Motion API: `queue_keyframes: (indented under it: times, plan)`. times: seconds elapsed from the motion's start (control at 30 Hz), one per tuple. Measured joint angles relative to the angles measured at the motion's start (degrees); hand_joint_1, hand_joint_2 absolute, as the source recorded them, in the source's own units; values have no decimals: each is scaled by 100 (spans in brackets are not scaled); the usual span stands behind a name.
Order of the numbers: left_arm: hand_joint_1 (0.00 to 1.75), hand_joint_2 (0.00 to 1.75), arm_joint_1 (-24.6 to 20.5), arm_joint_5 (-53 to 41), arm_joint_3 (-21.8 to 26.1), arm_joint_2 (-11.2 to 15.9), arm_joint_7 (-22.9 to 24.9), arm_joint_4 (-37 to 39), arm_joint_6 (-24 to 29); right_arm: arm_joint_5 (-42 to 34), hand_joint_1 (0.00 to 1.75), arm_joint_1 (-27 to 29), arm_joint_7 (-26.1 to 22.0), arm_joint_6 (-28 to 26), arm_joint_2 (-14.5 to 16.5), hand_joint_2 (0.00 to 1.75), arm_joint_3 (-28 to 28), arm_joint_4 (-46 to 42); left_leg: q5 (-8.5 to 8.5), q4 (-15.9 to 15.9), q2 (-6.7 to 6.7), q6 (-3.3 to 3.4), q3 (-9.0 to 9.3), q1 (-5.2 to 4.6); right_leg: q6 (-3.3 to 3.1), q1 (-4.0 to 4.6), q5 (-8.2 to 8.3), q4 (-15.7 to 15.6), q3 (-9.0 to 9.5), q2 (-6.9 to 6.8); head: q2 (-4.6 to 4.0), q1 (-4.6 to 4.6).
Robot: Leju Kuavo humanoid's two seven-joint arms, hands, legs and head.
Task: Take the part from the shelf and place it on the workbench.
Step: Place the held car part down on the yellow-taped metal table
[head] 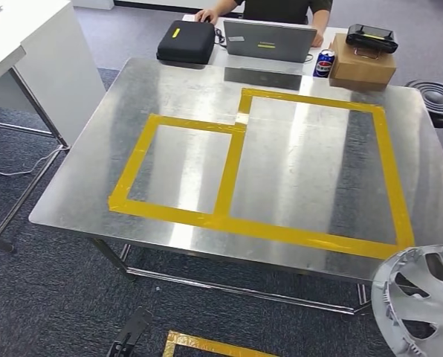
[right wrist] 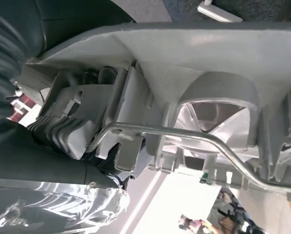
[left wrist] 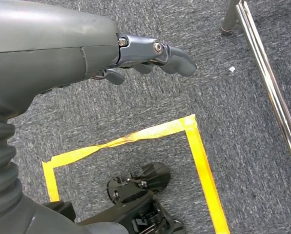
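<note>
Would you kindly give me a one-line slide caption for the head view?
Silver part at the near right corner of the steel workbench, its yellow tape frames still bare.

Right under the left hand (left wrist: 144, 53), a yellow tape square (left wrist: 196, 146) is stuck onto the grey carpet (left wrist: 247, 170), and a tiny white scrap (left wrist: 231, 69) is seen just past the fingertips. Way out ahead of that hand, a black zip case (head: 186, 42) is parked next to a grey laptop (head: 270, 39), which is being used by a person (head: 281, 9). A soda can (head: 323, 63) is set just beside a cardboard box (head: 362, 67), and a black controller (head: 371, 37) is laid on top of the box. A white desk (head: 39, 59) is seen off to the hand's left.
</note>
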Motion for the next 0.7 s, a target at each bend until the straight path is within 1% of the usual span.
queue_keyframes:
  times: [0.07, 0.13, 0.17, 0.2, 0.23, 0.27, 0.33, 0.37, 0.4, 0.43, 0.5, 0.53, 0.6, 0.7]
  plan:
    - [0, 175, 5, 59, 2, 5, -8, 0, 15, -1, 175, 91, -1, -82, 12, 175, 128, -171, 0, -1, 0, 0, -2, 0, -1, 2, 0, 2, 2, 0, 0, 0]
    - [0, 175, 31, 184, 11, 28, -48, 0, 21, 72, 175, 148, 53, -245, 11, 175, 371, -305, 0, -4, 2, -1, -5, 2, -2, 6, 0, 5, 18, 3, -1, -1]
    - [0, 175, 59, 260, 26, 47, -86, 0, 18, 98, 175, 161, 180, -370, -21, 175, 556, -338, 0, -5, 3, -2, -8, 2, -2, 8, 0, 8, 29, 4, -1, -1]
    - [0, 175, 96, 341, 54, 73, -125, 0, 14, 75, 175, 172, 447, -531, -120, 175, 816, -345, 1, -6, 5, -3, -11, 2, -3, 9, 1, 10, 39, 6, -1, -1]
    - [0, 175, 139, 423, 94, 104, -160, 0, 5, -25, 175, 169, 864, -727, -309, 175, 1158, -321, 2, -7, 8, -4, -14, 2, -4, 10, 2, 13, 46, 9, 0, -1]
    - [0, 175, 183, 503, 147, 139, -185, 0, -5, -208, 175, 118, 1413, -957, -613, 175, 1607, -253, 3, -7, 14, -6, -16, 2, -6, 11, 4, 14, 45, 14, -1, 1]
    - [0, 175, 245, 648, 271, 214, -196, 0, -30, -682, 175, -255, 2507, -1422, -1393, 175, 2738, 28, 8, -8, 30, -9, -13, 6, -11, 13, 15, 13, 33, 28, -1, 1]
    - [0, 175, 258, 710, 334, 245, -188, 0, -38, -888, 175, -575, 2867, -1591, -1756, 175, 3334, 237, 12, -8, 37, -9, -9, 8, -12, 13, 21, 12, 18, 33, -1, 2]
    - [0, 175, 262, 761, 397, 273, -172, 0, -45, -1039, 175, -940, 3061, -1694, -2050, 175, 3920, 485, 17, -8, 41, -7, -5, 9, -11, 13, 26, 10, 6, 35, -1, 0]
    - [0, 175, 266, 794, 455, 297, -151, 0, -47, -1129, 175, -1317, 3134, -1734, -2266, 175, 4449, 751, 22, -8, 41, -3, -4, 10, -9, 13, 29, 10, -6, 34, 0, 2]
    - [0, 175, 285, 819, 557, 348, -109, 0, -48, -1247, 175, -2002, 3147, -1754, -2590, 175, 5375, 1299, 35, -8, 40, -1, -2, 10, -9, 13, 37, 10, -17, 31, 0, -1]
    - [0, 175, 295, 813, 593, 373, -99, 0, -47, -1303, 175, -2275, 3145, -1759, -2714, 175, 5724, 1528, 40, -8, 39, -2, -2, 11, -10, 14, 41, 10, -19, 30, -1, -1]
    - [0, 175, 306, 790, 645, 418, -95, 0, -48, -1480, 175, -2616, 3199, -1793, -2944, 175, 6223, 1871, 49, -8, 29, -3, -3, 11, -13, 14, 43, 11, -18, 16, -1, -2]
    - [0, 175, 337, 763, 697, 466, -102, 0, -49, -1826, 175, -2730, 3378, -1884, -3262, 175, 6547, 2161, 51, -8, 8, -4, -8, 11, -16, 14, 39, 12, -14, -3, 0, 0]
